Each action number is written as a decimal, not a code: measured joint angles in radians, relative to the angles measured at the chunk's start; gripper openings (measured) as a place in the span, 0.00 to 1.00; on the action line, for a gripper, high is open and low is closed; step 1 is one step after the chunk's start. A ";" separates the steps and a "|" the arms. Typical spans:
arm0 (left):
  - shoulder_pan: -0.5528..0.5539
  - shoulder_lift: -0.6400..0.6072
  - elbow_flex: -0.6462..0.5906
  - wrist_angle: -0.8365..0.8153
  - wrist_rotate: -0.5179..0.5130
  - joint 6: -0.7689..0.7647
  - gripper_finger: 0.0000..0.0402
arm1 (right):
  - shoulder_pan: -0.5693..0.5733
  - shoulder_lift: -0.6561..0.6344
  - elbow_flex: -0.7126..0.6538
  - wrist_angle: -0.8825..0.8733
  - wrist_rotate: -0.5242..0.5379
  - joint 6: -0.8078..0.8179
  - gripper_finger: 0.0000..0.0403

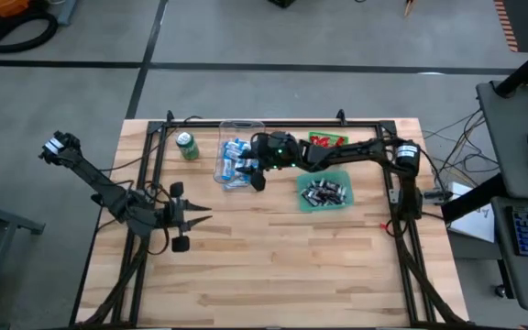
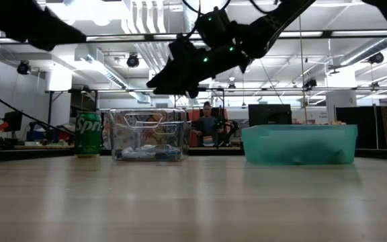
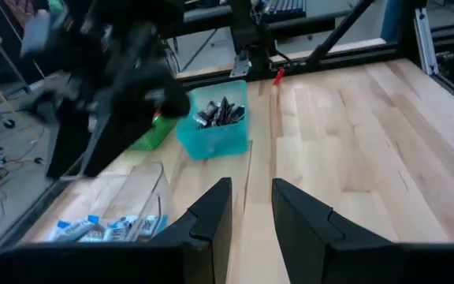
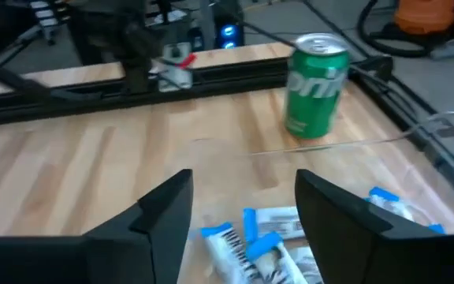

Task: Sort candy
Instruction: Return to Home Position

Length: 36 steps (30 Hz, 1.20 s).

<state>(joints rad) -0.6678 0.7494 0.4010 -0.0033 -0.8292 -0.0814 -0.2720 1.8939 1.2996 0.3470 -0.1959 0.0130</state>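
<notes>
Your right claw hangs over the clear bin at the far side of the worktop. Its two dark fingers are half open with nothing between them. The low view shows it well above the bin's rim, touching nothing, with the arm reaching in from its base on the right.

Straight beneath it, the blue-and-white candy lies on the floor of the clear bin, several wrapped bars heaped loosely together. The green soda can stands upright just beside that bin, on the side away from the other containers.

To the other side of the clear bin you have the teal bin, set apart from it. It holds a pile of black-and-silver candy. Behind the teal bin, against the far rail, the red candy sits in a green container, and the right arm crosses over part of it.

Your left claw is well up over the near left part of the worktop, well away from all the bins. Its fingers are parted by a narrow gap and grip nothing. No candy lies loose on the bare wood.
</notes>
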 joint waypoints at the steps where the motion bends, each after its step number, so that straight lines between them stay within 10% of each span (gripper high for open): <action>1: 0.000 -0.024 -0.021 0.008 0.000 -0.003 0.19 | 0.005 -0.015 -0.004 -0.013 -0.010 -0.010 0.52; 21: 0.046 -0.481 -0.382 0.300 0.027 0.087 0.19 | 0.161 -0.739 -0.761 0.168 -0.066 -0.057 0.47; 36: 0.184 -0.749 -0.391 0.175 0.024 0.211 0.19 | 0.161 -1.430 -1.185 0.182 -0.013 -0.039 0.47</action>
<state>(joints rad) -0.4836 0.0004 0.0105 0.1712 -0.8052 0.1297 -0.1112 0.4640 0.1143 0.5289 -0.2085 -0.0257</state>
